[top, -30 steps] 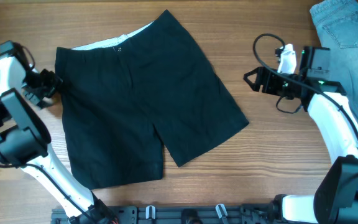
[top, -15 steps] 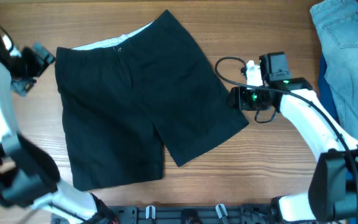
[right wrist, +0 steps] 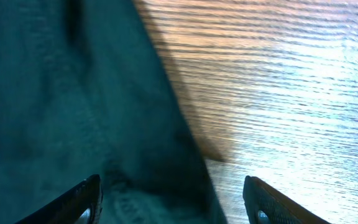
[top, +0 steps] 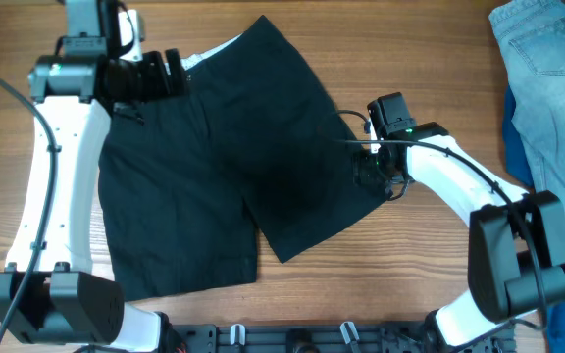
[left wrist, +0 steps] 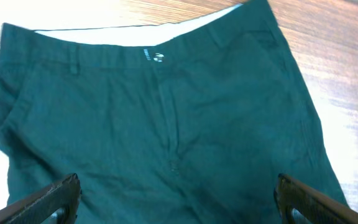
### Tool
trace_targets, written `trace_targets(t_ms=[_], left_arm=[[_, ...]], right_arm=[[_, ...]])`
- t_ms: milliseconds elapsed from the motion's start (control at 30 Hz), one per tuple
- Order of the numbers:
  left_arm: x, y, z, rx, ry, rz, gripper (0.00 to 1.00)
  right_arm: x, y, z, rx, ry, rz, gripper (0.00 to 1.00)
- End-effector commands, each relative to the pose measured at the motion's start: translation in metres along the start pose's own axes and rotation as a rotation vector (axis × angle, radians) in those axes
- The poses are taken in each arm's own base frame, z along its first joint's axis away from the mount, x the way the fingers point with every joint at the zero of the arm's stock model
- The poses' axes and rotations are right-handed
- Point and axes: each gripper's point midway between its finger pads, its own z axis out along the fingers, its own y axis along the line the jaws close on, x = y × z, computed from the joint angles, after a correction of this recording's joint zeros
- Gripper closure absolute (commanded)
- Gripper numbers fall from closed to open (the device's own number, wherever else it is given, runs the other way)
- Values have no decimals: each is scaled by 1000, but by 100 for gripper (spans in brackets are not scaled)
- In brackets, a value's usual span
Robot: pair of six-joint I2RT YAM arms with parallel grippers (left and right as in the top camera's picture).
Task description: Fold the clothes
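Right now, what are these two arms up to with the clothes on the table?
Two robot arms are setting up to fold black shorts, which lie spread flat on the wooden table. The left end effector hovers open over the waistband; the right end effector is open at the outer edge of one leg. Neither grips the fabric yet. Light blue jeans lie off to one side.

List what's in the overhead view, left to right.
left claw above the waistband → black shorts → right claw at the leg's edge → light blue jeans. The dark blue garment overlaps the jeans, so it is left out.
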Motion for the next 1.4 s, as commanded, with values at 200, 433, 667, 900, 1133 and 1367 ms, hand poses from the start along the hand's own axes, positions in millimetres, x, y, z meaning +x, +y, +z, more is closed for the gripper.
trace_targets(t_ms=[200,433,667,900,1133,1367], left_arm=[[3,3,5,-48,9,57,0],[1,5,5,-60,4,83,0],[1,5,6,-60,4,84,0],[3,4,29,-51,39,83,0],[11,11,83,-65,116,77,0],[-13,18,96,-95,28,108,0]], right_arm=[[-3,7,16,-25,17,40,91],[-67,-16,9,3,-237,135,96],[-115,-89,4,-22,-425,284,96],[-155,-119,40,-99,-446,274,96],[-214,-131,32,-110,-460,276,96],[-232,-188,-1,-35,-520,338,96]])
